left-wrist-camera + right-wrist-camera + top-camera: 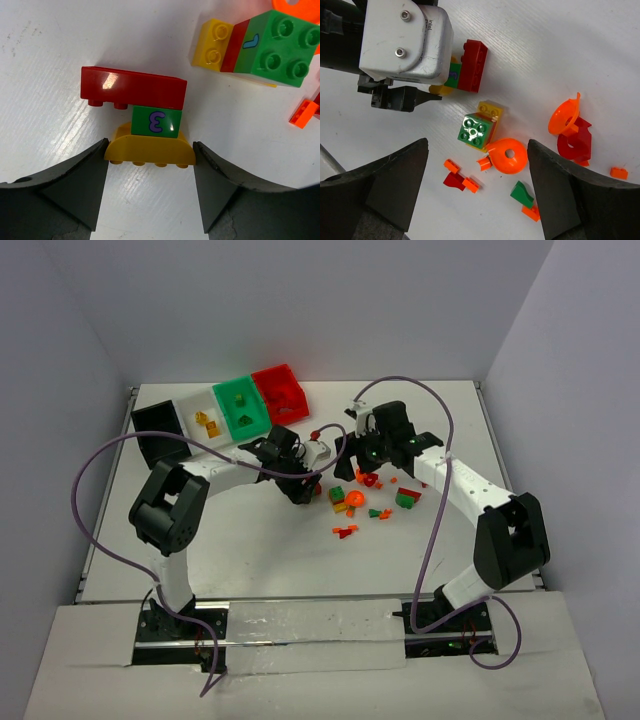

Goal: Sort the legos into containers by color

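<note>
**Left gripper (150,146) at the stacked piece, near the middle of the table (250,560).** You have its fingers (75,190) set one at each end of the yellow curved brick (150,154). That brick is the end layer of a three-colour stack, joined to a green brick marked 3 (156,120) and a red brick (134,87). The pads meet or nearly meet the yellow ends, but you cannot tell whether they pinch firmly. Taking the yellow layer probably serves to carry the whole stack, which would need splitting before each colour goes to its bin.

The right gripper (477,144) hangs spread wide and empty above the loose legos (365,502), right of the table's centre. It is likely placed there to take hold of the stack and help split it.

The containers are a black bin (158,418), white bin (192,405), green bin (255,425) and red bin (290,400). They stand in a row along the far edge from its left corner, apart from both grippers.
</note>
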Robot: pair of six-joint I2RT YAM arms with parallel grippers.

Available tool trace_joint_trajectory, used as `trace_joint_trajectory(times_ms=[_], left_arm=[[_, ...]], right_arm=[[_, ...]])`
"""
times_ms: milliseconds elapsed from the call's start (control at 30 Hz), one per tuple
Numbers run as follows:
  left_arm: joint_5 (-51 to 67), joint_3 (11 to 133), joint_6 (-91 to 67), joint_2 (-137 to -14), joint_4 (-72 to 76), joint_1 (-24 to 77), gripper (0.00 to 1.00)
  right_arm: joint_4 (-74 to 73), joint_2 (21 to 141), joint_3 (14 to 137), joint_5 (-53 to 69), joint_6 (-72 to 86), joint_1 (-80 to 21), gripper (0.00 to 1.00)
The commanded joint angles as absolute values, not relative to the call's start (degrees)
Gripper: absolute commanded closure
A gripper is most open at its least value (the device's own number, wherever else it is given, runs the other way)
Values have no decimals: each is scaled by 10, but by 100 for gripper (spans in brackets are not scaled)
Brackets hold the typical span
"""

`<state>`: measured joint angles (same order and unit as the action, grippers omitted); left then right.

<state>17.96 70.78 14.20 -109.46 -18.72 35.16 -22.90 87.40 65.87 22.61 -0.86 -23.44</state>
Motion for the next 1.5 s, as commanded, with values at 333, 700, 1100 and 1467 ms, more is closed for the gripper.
trace_joint_trajectory(times_ms=[333,700,1100,1467], left_arm=[[227,683,110,-984,-167,323,55],[239,604,112,-850,-112,332,60],[226,575,117,-788,-111,369,62],[213,584,113,-793,-111,379,63]], right_arm=[[-249,877,668,239,-6,-229,12],[-191,915,700,447,98,-229,10],[-130,984,714,548,196,-231,10],[-107,1002,713,588,217,-244,30]])
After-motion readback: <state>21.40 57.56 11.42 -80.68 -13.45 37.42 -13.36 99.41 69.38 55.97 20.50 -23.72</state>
